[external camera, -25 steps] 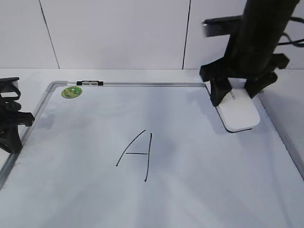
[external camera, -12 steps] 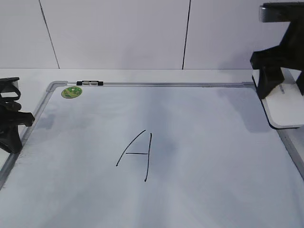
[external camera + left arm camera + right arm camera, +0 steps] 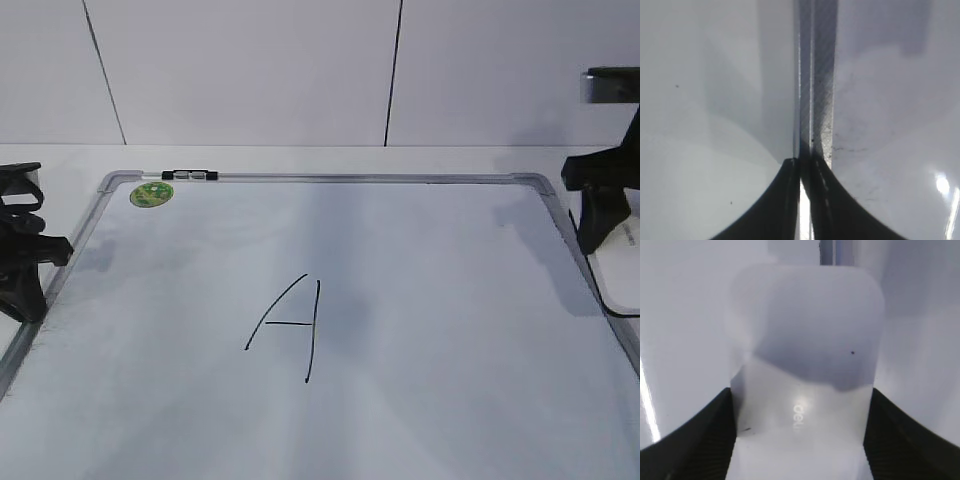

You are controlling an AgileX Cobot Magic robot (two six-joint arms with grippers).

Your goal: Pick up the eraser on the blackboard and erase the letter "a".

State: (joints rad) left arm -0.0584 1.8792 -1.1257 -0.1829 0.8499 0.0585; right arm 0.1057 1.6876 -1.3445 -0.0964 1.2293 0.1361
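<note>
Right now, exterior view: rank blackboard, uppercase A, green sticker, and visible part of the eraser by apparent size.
1. blackboard, by far largest.
2. uppercase A.
3. eraser, cut off by the frame edge and right gripper, so its rank is unsure.
4. green sticker, smallest.

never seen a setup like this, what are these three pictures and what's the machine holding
It is a robot with two arms, each ending in a two-fingered gripper with a small camera on the wrist.

The wide picture looks down at a slant on a blackboard, really a white board in a grey frame, lying flat. An "A" is drawn on it, and a green sticker sits in a far corner. No small "a" is visible.

The left gripper rests at the board's left edge. Its wrist picture shows the fingers closed together over the frame, holding nothing.

The right gripper is at the right edge. Its wrist picture shows the eraser, a white block, held between the two dark fingers.
</note>
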